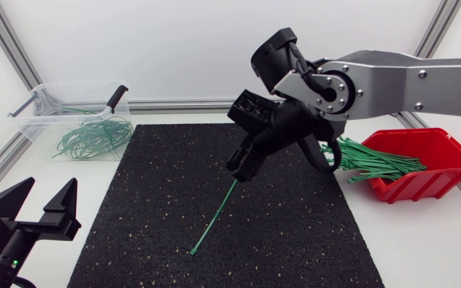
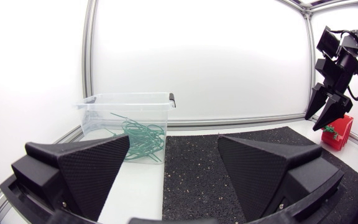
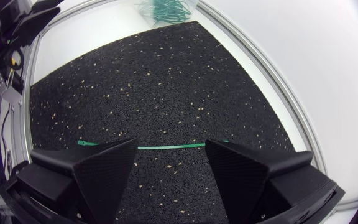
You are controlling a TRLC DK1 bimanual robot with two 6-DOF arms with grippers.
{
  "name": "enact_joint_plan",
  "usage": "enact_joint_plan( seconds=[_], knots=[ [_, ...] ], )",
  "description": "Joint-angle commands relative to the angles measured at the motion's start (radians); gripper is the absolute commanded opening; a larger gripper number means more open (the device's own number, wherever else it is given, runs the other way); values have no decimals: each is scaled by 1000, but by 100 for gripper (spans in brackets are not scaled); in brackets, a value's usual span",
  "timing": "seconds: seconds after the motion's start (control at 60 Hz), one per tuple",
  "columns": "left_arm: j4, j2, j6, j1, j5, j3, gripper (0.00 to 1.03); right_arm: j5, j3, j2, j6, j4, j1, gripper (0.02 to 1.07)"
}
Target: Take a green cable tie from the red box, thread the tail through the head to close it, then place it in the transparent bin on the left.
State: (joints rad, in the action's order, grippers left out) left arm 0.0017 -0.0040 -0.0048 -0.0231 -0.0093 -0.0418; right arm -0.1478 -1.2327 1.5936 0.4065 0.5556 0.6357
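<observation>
Cable tie [image 1: 214, 220] lies flat on the black mat [image 1: 134, 208], loose, near the mat's middle and running slantwise toward its near edge. Its far end sits right under the right gripper [image 1: 240, 170], whose jaws stand apart above it, the strip running from one finger toward the other and neither touching it; the right wrist view shows the green strip [image 3: 169, 147] crossing the gap between the two fingers, down on the mat.

It looks light, thin and springy: it should bend easily into a loop but want to straighten again, and smooth plastic lying this flat may slide away from broad fingers. A hold close to one end, I judge, would leave the rest free for threading.

The left gripper [image 1: 52, 188] waits by the near left corner of the table [image 1: 422, 240], jaws apart and empty. The red box [image 1: 446, 160] of spare ties stands at the right edge, the clear bin [image 1: 38, 120] in the far left corner.
</observation>
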Motion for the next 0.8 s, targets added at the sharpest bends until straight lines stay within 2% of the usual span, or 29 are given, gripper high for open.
enact_joint_plan(
  seconds=[0.0, 0.183, 0.383, 0.65, 0.783],
  knots=[
    [-26, -7, -23, -8, -3, 37, 99, 11, -34, 42, 138, 40, 24, 95],
    [-26, -7, -23, -6, -3, 37, 99, 28, -65, 106, 305, 133, 90, 95],
    [-26, -7, -23, -6, -3, 37, 99, 85, -63, 143, 462, 156, 167, 96],
    [-26, -7, -23, -6, -3, 37, 99, 99, -82, 227, 548, 210, 237, 95],
    [-26, -7, -23, -8, -3, 37, 99, 91, -82, 267, 560, 221, 292, 87]
  ],
)
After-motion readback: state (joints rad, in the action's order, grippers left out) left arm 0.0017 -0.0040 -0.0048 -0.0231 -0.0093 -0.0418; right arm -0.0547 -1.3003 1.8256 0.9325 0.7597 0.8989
